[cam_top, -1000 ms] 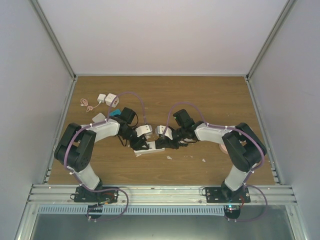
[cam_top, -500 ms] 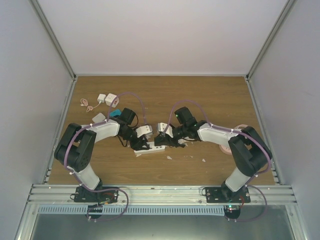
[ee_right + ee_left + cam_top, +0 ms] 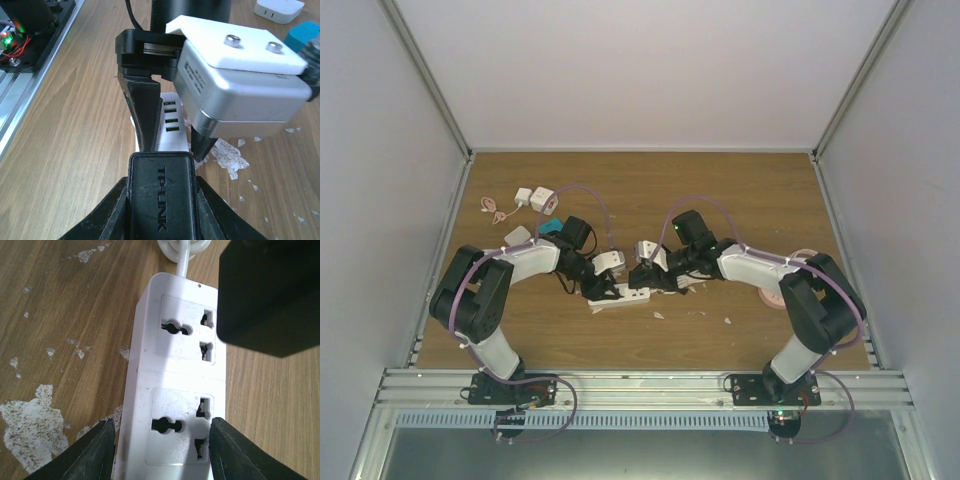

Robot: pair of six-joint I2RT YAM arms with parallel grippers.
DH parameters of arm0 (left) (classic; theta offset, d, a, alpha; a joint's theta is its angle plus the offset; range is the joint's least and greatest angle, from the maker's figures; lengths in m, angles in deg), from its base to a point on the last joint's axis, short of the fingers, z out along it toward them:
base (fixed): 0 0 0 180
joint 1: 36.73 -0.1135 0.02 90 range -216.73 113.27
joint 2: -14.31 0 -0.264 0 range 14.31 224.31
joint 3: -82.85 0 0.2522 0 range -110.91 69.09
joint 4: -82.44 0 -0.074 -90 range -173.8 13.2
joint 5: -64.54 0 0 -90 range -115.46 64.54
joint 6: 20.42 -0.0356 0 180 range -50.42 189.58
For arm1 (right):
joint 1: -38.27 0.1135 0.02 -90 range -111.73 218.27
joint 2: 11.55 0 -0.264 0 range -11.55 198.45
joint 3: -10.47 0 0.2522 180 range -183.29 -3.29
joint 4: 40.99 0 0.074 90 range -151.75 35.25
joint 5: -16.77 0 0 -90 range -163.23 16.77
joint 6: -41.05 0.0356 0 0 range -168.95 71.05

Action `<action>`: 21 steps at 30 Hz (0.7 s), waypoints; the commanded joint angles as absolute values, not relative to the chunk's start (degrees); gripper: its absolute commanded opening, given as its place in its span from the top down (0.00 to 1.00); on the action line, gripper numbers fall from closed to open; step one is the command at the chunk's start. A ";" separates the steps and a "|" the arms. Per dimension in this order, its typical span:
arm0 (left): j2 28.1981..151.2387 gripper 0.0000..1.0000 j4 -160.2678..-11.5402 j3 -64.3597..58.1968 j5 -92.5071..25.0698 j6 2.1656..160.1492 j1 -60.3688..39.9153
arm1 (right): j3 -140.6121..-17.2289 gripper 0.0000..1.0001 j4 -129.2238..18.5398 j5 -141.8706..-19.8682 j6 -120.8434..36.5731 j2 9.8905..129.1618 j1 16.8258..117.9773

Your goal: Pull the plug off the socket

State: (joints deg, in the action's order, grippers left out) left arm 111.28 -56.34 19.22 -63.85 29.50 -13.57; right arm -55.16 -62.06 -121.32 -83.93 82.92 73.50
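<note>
Centrally on the desk [image 3: 740, 190], well apart from its edges, the left jaws pinch the socket [image 3: 175, 380] by its sides. Meanwhile the right jaws clamp the black plug [image 3: 161, 200] just above the socket.

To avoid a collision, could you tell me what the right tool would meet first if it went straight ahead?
Most likely the left tool, holding the white power strip directly ahead of the black TP-LINK adapter the right tool grips; depth is unclear.
</note>
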 commanded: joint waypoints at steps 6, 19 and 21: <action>114.30 0.47 -52.92 18.51 -55.94 27.77 -13.15 | -57.01 0.93 -62.49 -126.36 -80.39 77.97 69.79; 109.43 0.19 -49.10 10.98 -60.18 29.44 -13.87 | -59.51 0.93 -60.49 -132.46 -69.49 74.01 62.85; 108.05 0.16 -48.32 8.73 -60.33 29.99 -14.10 | -59.94 0.93 -58.79 -132.82 -66.49 73.97 61.81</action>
